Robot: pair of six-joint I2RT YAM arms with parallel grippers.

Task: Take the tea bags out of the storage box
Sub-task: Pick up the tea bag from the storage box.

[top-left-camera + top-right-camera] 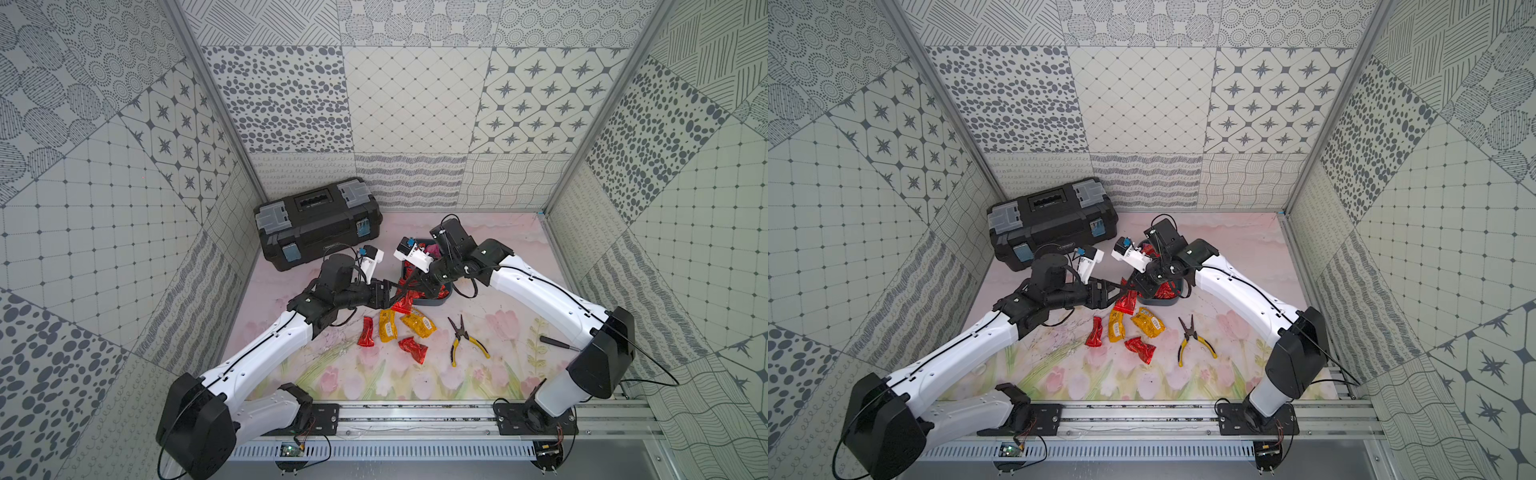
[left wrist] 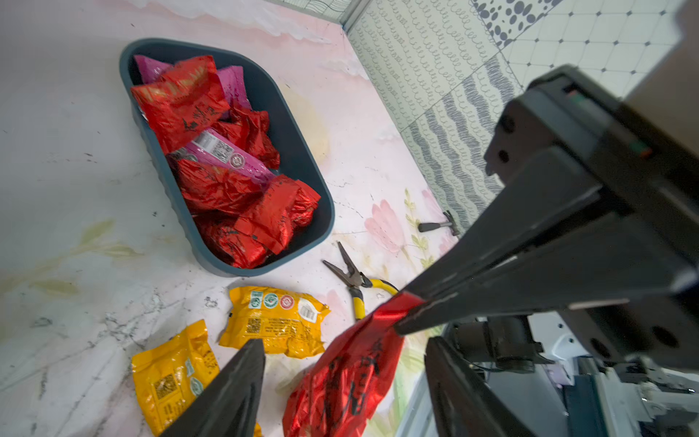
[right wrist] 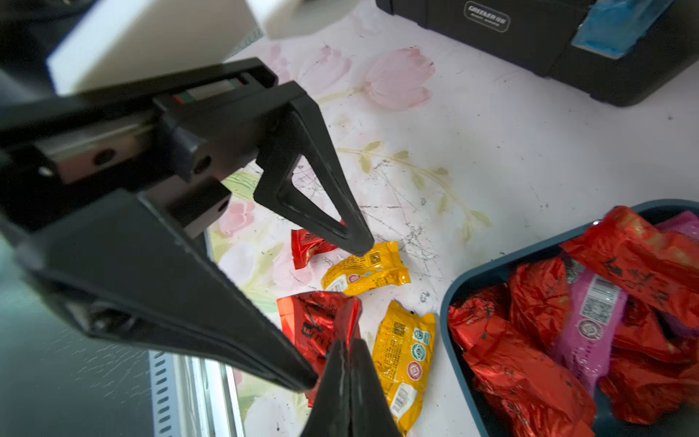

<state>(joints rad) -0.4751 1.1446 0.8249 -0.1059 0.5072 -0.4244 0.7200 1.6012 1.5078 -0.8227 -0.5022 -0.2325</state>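
In both top views the right arm (image 1: 540, 286) lies across the storage box (image 1: 434, 302), so we make out only its near wall and slivers of pink and red inside. The left wrist view shows the box whole. It stands lidless on the surface (image 1: 374, 382), with red and pink tea bags (image 2: 212, 185) heaped toward one long side. The right wrist view cuts the box off at the frame edge.

The right gripper (image 2: 403, 312) is pressed together, pinching the top seam of a red tea bag (image 2: 340, 378). This packet hangs just outside the box's near end, above the surface, and its lower end runs out of the left wrist frame. The left gripper (image 3: 336, 316) is spread wide, with one finger on each side of the hanging packet. We cannot tell whether its nearer finger touches the foil.

Four more packets lie loose in front of the box and apart from it: two yellow packets (image 1: 419, 324) and two red packets (image 1: 413, 349). The pliers (image 1: 465, 338) lie just to their right, and a small dark-handled tool (image 1: 557, 343) lies near the right wall. The black toolbox (image 1: 318, 224) sits in the far left corner, apart from the box. Bare surface runs from the loose packets to the front rail (image 1: 415, 415), and between the box and the right wall.
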